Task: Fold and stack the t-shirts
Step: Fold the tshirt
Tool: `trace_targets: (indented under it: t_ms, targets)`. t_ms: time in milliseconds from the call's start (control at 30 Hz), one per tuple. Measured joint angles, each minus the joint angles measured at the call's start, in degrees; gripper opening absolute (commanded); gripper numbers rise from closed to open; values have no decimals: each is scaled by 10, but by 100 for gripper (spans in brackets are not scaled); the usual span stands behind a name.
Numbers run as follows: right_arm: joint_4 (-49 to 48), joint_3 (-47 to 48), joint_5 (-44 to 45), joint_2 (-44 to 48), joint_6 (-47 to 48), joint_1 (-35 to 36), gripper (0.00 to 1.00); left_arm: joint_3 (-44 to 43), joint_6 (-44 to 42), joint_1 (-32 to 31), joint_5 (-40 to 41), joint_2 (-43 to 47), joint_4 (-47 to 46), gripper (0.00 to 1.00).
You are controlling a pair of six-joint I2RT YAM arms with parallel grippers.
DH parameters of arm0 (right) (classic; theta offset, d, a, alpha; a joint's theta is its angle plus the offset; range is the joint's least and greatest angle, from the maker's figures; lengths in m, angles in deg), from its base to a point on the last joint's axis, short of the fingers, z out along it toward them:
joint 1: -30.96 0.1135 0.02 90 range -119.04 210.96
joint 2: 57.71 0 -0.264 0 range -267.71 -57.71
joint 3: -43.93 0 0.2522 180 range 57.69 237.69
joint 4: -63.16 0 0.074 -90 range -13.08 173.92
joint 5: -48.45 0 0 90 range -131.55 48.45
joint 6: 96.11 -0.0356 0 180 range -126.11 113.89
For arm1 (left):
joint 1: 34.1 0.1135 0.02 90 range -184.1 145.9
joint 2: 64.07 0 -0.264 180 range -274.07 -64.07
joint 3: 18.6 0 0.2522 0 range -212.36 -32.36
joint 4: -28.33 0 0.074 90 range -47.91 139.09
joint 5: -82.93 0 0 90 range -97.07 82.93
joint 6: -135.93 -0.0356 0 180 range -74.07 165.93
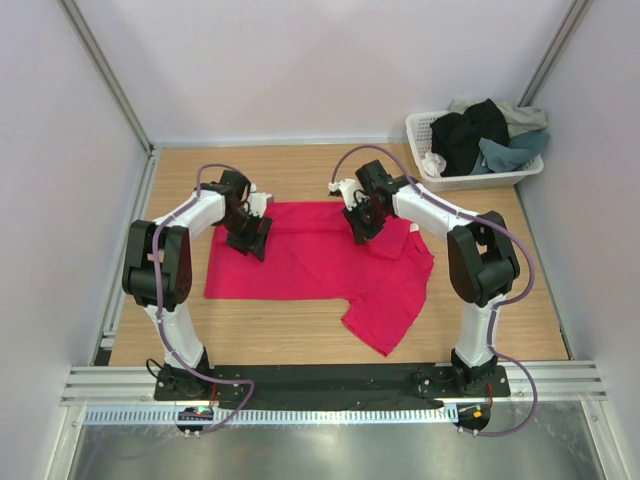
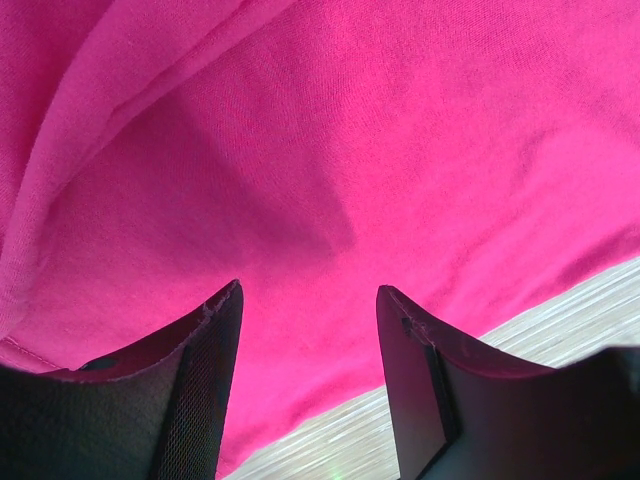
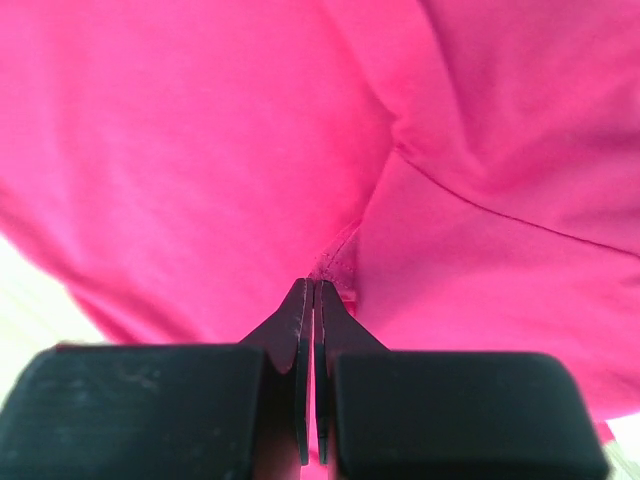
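Observation:
A crimson-pink t-shirt [image 1: 310, 260] lies spread on the wooden table, with one part hanging toward the near right. My left gripper [image 1: 252, 243] hovers low over its left part. In the left wrist view this gripper [image 2: 310, 300] stands open with nothing between its fingers, the pink cloth [image 2: 350, 150] right under it beside the shirt's edge. My right gripper [image 1: 362, 232] sits at the shirt's far right part. In the right wrist view it [image 3: 314, 285] is shut on a stitched fold of the pink shirt [image 3: 200, 150].
A white lattice basket [image 1: 470, 182] stands at the far right corner. It holds a black t-shirt [image 1: 470, 130], a slate-blue one [image 1: 510, 152] and a pale grey-green one [image 1: 520, 115]. Bare wood [image 2: 560, 310] shows beside the pink shirt. Walls close in on three sides.

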Motion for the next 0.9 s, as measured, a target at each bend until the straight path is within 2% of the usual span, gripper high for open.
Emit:
trace_targets:
  t_ms: [400, 433, 467, 633, 767, 900]
  targets:
    - [38, 32, -81, 0, -3, 0, 2, -9, -15, 0, 0, 0, 2, 57]
    - [43, 32, -87, 0, -3, 0, 19, -10, -15, 0, 0, 0, 2, 57]
    - [46, 32, -91, 0, -5, 0, 27, -10, -15, 0, 0, 0, 2, 57]
    - [51, 22, -87, 8, -11, -4, 47, -10, -16, 0, 0, 0, 2, 57]
    - [51, -21, -76, 59, -35, -26, 50, -10, -16, 0, 0, 0, 2, 57]
    - [50, -45, -79, 112, -68, -93, 50, -10, -14, 0, 0, 0, 2, 57]
